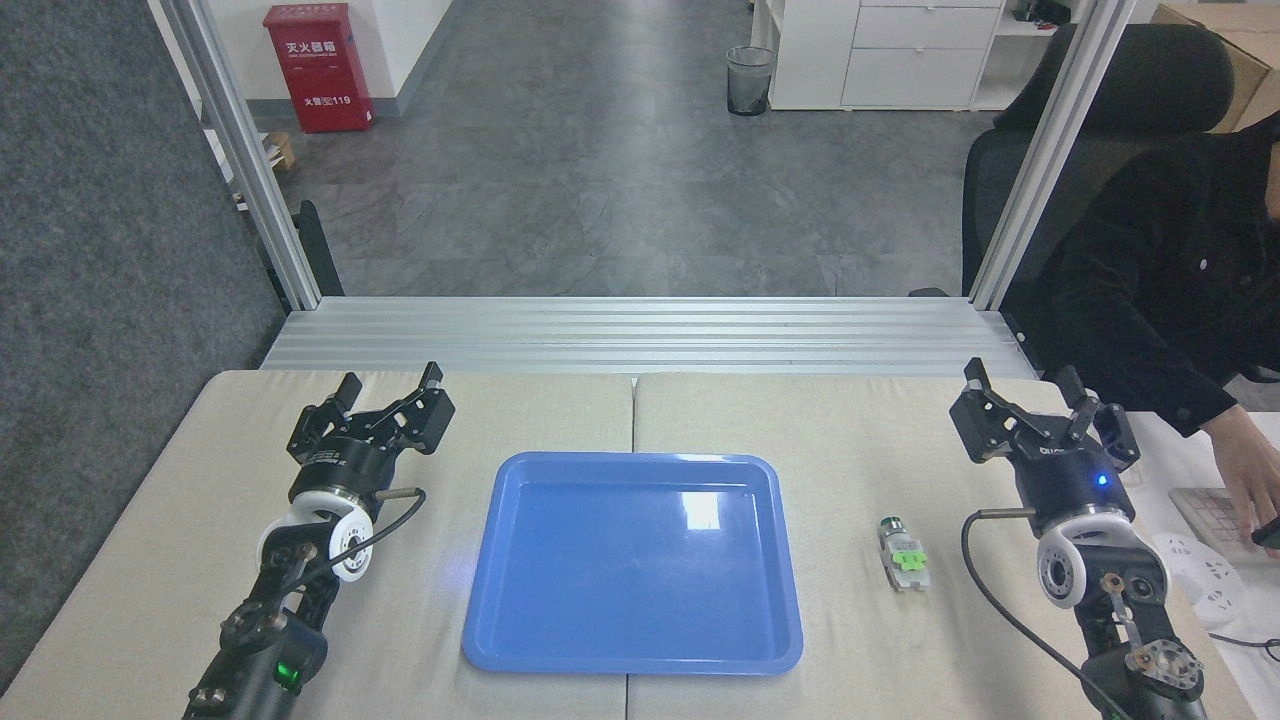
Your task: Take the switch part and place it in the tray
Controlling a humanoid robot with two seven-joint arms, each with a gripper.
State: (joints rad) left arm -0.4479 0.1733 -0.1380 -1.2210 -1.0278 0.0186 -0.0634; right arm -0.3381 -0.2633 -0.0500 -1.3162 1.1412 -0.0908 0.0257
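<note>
The switch part [902, 556], a small pale block with a green piece on top and a dark round end, lies on the table right of the tray. The blue tray [520, 560] sits at the table's middle with nothing in it. My right gripper [1022, 383] hovers open at the far right, behind and to the right of the switch part, holding nothing. Over the left side of the table my left gripper [390, 380] is open too, well left of the tray.
A person in black sits at the right, one hand [1245, 480] on a keyboard by the table's right edge. An aluminium rail [640, 335] borders the table's far edge. A seam [632, 410] splits the tabletop down the middle.
</note>
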